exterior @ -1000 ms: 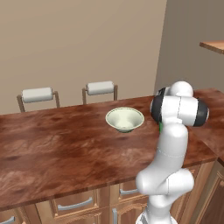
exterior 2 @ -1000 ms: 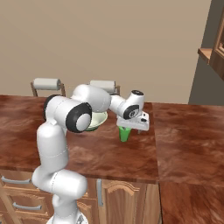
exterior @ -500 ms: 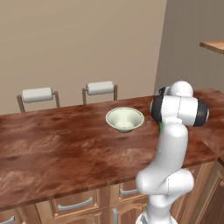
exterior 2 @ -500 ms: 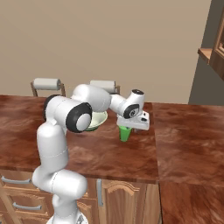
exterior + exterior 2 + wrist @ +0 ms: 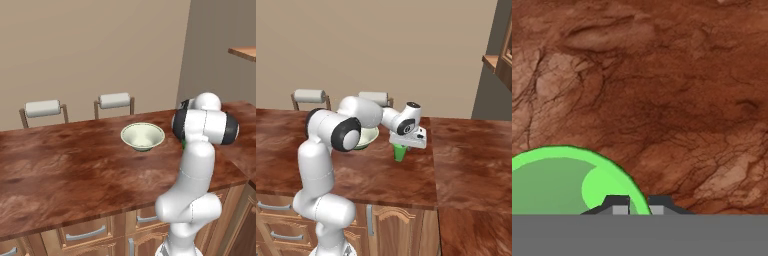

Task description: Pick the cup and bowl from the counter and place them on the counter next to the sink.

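The fingers point(image 5: 634, 204) are clenched on the rim wall of the cup point(image 5: 567, 182), one tip inside the green mouth and the other just outside it, as the hand view looks straight down into the tumbler with the red-brown wood grain of the surface point(image 5: 677, 90) spread behind. In the right base view the hand sits directly over the cup point(image 5: 400, 152), which stands upright on the surface point(image 5: 376, 175) near its right-hand part; whether its base is touching the wood or has just come clear cannot be told from this angle. The bowl point(image 5: 367, 137) rests just behind and to the left of the cup, partly hidden by the forearm. In the left base view the bowl point(image 5: 142, 136) stands alone in the open on the surface point(image 5: 70, 170), upright and untouched, while the arm's elbow hides most of the cup, of which a thin green sliver shows at the edge of the joint. Two stools with pale cushioned backs point(image 5: 115, 100) stand on the far side. As a judgement, the task is at its very beginning: the grasp on the first of the two things looks made, but the cup is not carried anywhere, and no sink appears in these views, so the drive or reach toward it is still to come. After that the cup must be set down beside the basin, and the whole sequence repeated for the bowl.
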### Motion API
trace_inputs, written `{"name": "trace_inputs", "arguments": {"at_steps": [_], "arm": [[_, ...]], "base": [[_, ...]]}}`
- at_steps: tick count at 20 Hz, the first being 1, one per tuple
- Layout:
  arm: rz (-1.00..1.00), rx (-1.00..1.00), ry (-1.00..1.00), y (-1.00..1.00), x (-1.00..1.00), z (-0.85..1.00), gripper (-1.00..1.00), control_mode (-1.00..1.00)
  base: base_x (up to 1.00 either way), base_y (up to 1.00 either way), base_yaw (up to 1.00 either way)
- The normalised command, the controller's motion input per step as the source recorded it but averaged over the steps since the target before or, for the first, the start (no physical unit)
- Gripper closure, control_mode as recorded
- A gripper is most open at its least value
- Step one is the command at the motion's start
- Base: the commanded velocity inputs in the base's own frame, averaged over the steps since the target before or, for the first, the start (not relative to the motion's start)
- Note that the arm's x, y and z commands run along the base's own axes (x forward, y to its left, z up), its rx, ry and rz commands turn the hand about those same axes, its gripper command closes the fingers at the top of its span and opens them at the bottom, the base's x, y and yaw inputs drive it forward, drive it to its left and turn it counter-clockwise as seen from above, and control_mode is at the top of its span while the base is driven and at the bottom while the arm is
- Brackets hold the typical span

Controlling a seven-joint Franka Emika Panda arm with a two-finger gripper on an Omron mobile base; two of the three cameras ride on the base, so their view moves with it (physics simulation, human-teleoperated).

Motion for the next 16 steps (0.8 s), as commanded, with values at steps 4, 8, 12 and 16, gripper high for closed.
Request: {"name": "trace_inputs", "arguments": {"at_steps": [4, 8, 12, 16], "arm": [[0.0, 0.02, -0.02, 0.0, -0.48, 0.18, 1.0, -1.0], [0.0, 0.06, -0.02, 0.03, -0.85, 0.38, 1.0, -1.0], [0.0, 0.05, -0.02, 0.15, -0.9, 0.49, 1.0, -1.0], [0.0, 0.01, 0.0, 0.23, -0.6, 0.42, 1.0, -1.0]], "base": [[0.0, 0.0, 0.0], [0.0, 0.0, 0.0], [0.0, 0.0, 0.0], [0.0, 0.0, 0.0]]}}
